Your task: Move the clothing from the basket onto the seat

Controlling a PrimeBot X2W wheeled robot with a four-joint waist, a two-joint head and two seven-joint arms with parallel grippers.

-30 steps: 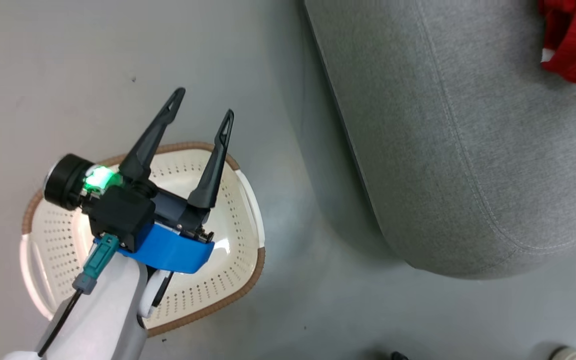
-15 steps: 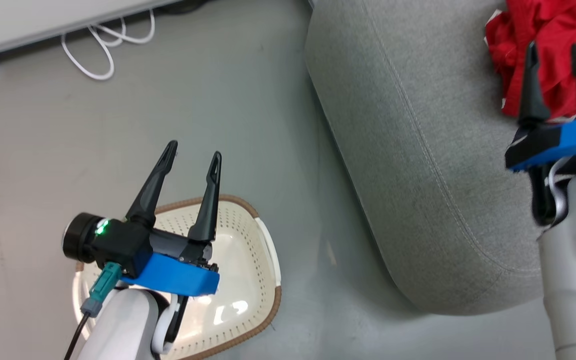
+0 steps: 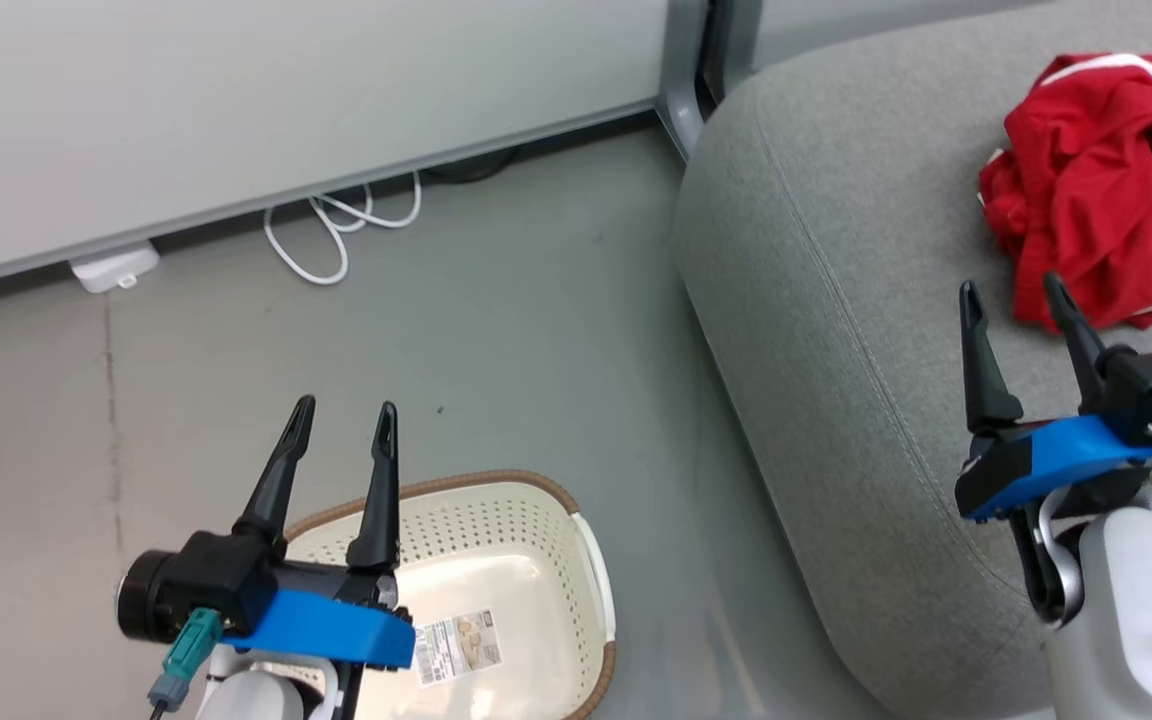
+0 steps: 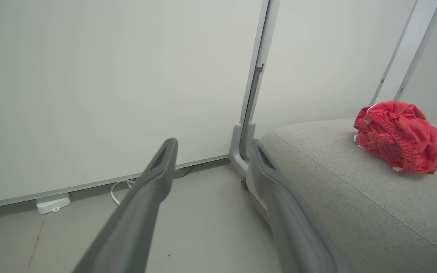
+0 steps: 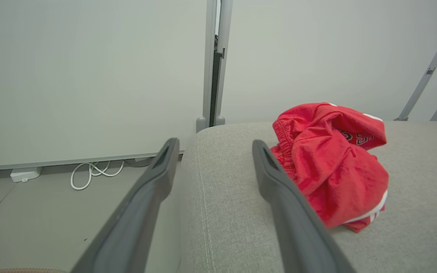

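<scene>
The clothing [image 3: 1096, 200] is seen lying as one crumpled red heap on the seat [image 3: 836, 330], well apart from the basket [image 3: 496, 520], which stands on the floor beside the seat. The right gripper [image 3: 1008, 286] is held above the seat, near the heap, with its fingers spread and nothing gripped. The left gripper [image 3: 347, 405] is held over the basket, likewise spread wide and gripping nothing.

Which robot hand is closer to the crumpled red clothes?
Right. The right gripper is just beside the crumpled red clothing; the left gripper is far off, by the cream perforated basket.
</scene>
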